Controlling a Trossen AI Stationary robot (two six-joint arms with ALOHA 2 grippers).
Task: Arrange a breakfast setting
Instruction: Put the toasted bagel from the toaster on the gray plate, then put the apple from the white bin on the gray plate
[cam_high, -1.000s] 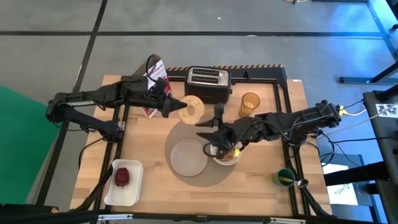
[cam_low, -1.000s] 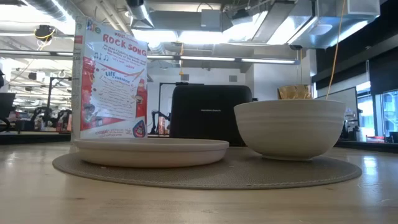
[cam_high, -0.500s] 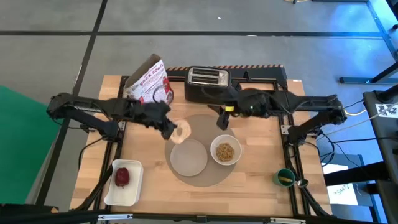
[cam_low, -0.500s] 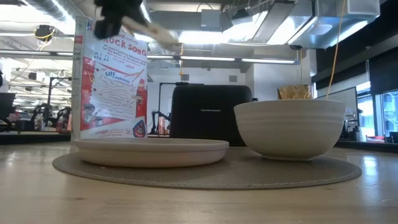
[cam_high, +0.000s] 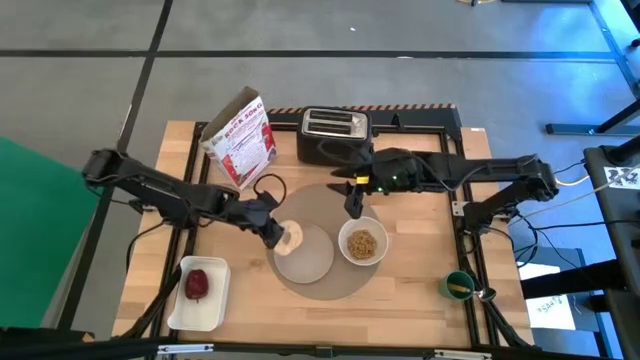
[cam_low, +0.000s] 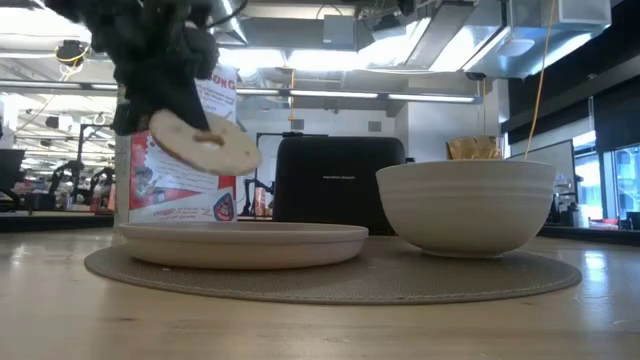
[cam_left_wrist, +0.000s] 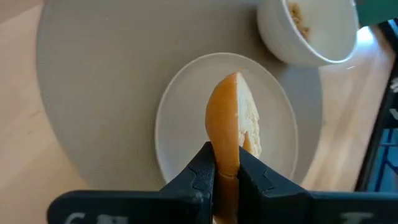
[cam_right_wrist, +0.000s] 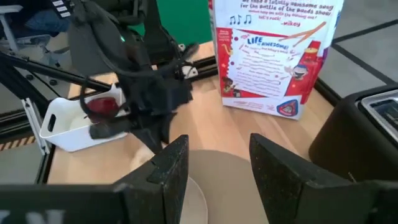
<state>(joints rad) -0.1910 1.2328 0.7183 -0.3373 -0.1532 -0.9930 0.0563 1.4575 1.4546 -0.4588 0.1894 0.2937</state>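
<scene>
Your left gripper (cam_high: 272, 234) pinched the bagel ring (cam_high: 290, 238) by its edge, jaws pressed onto it. The ring hung above the small white plate's (cam_high: 312, 262) ten o'clock rim, clear of it in the low view, where its flat face was turned toward the camera. From the left wrist view the ring (cam_left_wrist: 233, 130) stood edge-on, its long axis running away from the fingers (cam_left_wrist: 202, 176); its hole was hidden there. The plate lay on the grey placemat (cam_high: 320, 200), with the white bowl (cam_high: 362, 243) just beside it at three o'clock, cereal inside. Your right gripper (cam_high: 353, 203) hovered over the mat's twelve o'clock side, jaws spread and empty. The apple (cam_high: 196, 285) sat in a white tray (cam_high: 218, 268) at the table's seven o'clock corner.
</scene>
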